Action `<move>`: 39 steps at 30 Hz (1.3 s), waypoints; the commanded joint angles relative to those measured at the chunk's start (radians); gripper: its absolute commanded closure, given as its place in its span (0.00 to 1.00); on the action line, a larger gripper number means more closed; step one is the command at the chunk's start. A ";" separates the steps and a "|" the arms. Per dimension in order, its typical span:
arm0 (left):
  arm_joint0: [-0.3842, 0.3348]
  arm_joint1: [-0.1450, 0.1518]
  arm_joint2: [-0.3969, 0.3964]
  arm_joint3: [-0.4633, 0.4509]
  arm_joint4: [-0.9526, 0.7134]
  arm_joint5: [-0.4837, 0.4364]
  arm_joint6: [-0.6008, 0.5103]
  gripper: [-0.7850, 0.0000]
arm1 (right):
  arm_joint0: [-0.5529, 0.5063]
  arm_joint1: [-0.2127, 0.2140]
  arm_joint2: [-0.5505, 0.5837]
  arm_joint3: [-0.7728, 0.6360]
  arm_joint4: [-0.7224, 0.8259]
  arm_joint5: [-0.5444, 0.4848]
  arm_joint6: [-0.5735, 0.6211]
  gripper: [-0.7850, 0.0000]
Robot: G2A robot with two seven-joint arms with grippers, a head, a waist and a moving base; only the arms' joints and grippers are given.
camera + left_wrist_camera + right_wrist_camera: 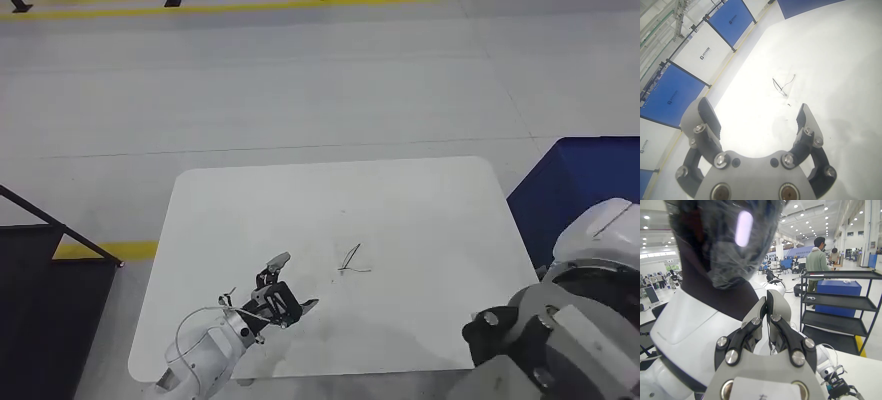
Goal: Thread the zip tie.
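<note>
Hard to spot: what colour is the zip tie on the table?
The zip tie is black; left wrist view shows it best.

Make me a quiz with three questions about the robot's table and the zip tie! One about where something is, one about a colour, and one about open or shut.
1. Where does the zip tie lie?
A: in the left jaws
B: on the table
C: on the floor

2. What colour is the table?
A: white
B: red
C: green

3. How do the left jaws stand?
A: shut
B: shut on the zip tie
C: open

Answers:
1. B, the zip tie lies loose on the tabletop, ahead of the left jaws.
2. A, the top is white all over.
3. C, the left wrist view shows a wide gap between them, with nothing in it.
</note>
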 commanded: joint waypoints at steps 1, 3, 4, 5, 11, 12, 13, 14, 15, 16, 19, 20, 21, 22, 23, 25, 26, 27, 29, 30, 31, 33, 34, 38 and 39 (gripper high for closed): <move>0.000 0.000 0.000 0.000 0.000 0.000 0.000 0.00 | -0.015 0.001 0.051 0.000 0.013 0.005 -0.027 1.00; 0.000 0.000 0.000 0.000 0.000 0.000 0.000 0.00 | -0.049 -0.001 0.062 0.000 0.052 -0.015 -0.042 1.00; 0.000 0.000 0.000 0.000 0.000 0.000 0.000 0.00 | -0.068 -0.001 0.061 0.000 0.053 -0.013 -0.041 1.00; 0.000 0.000 0.000 0.000 0.000 0.000 0.000 0.00 | -0.068 -0.001 0.061 0.000 0.053 -0.013 -0.041 1.00; 0.000 0.000 0.000 0.000 0.000 0.000 0.000 0.00 | -0.080 -0.002 0.054 0.000 0.027 0.000 -0.055 1.00; 0.000 0.000 0.000 0.000 0.000 0.000 0.000 0.00 | -0.073 -0.004 0.046 0.000 0.028 -0.019 -0.067 1.00; 0.000 0.000 0.000 0.000 0.000 0.000 0.000 0.00 | -0.058 -0.007 0.044 0.000 0.021 -0.044 -0.075 1.00; 0.000 0.000 0.000 0.000 0.000 0.000 0.000 0.00 | -0.043 -0.008 0.048 0.000 -0.004 -0.056 -0.083 1.00; 0.000 0.000 0.000 0.000 0.000 0.000 0.000 0.00 | -0.024 -0.009 0.053 0.000 -0.023 -0.069 -0.092 1.00; 0.000 0.000 0.000 0.000 0.000 0.000 0.000 0.00 | -0.002 -0.012 0.053 0.000 -0.027 -0.089 -0.102 1.00; 0.000 0.000 0.000 0.000 0.000 0.000 0.000 0.00 | 0.030 -0.014 0.081 0.000 -0.066 -0.165 -0.088 1.00; 0.000 0.000 0.000 0.000 0.000 0.000 0.000 0.00 | 0.036 -0.014 0.087 0.000 -0.077 -0.187 -0.080 1.00; 0.000 0.000 0.000 0.000 0.000 0.000 0.000 0.00 | 0.041 -0.014 0.101 0.000 -0.108 -0.193 -0.088 1.00; 0.000 0.000 0.000 0.000 0.000 0.000 0.000 0.00 | 0.053 -0.015 0.120 0.000 -0.160 -0.193 -0.099 1.00; 0.000 0.000 0.000 0.000 0.000 0.000 0.000 0.00 | 0.062 -0.015 0.133 0.000 -0.203 -0.198 -0.109 1.00; 0.000 0.000 0.000 0.000 0.000 0.000 0.000 0.00 | 0.090 -0.014 0.170 0.000 -0.330 -0.186 -0.114 1.00; 0.000 0.000 0.000 0.000 0.000 0.000 0.000 0.00 | 0.113 -0.012 0.184 0.000 -0.404 -0.186 -0.093 1.00; 0.000 0.000 0.000 0.000 0.000 0.000 0.000 0.00 | 0.129 -0.010 0.187 0.000 -0.464 -0.183 -0.073 1.00; 0.000 0.000 0.000 0.000 0.000 0.000 0.000 0.00 | 0.148 -0.009 0.170 0.000 -0.539 -0.180 -0.069 1.00; 0.000 0.000 0.000 0.000 0.000 0.000 0.000 0.00 | 0.144 -0.010 0.143 0.000 -0.549 -0.176 -0.075 1.00; 0.000 0.000 0.000 0.000 0.000 0.000 0.000 0.00 | 0.138 -0.010 0.122 0.000 -0.567 -0.164 -0.080 1.00; 0.000 0.000 0.000 0.000 0.000 0.000 0.000 0.00 | 0.112 -0.012 0.066 0.000 -0.564 -0.145 -0.100 1.00; 0.000 0.000 0.000 0.000 0.000 0.000 0.000 0.00 | 0.104 -0.013 0.040 0.000 -0.560 -0.148 -0.109 1.00; 0.000 0.000 0.000 0.000 0.000 0.000 0.000 0.00 | 0.114 -0.018 -0.044 0.000 -0.564 -0.207 -0.126 1.00; 0.000 0.000 0.000 0.000 0.000 0.000 0.000 0.00 | 0.123 -0.019 -0.053 0.000 -0.567 -0.215 -0.126 1.00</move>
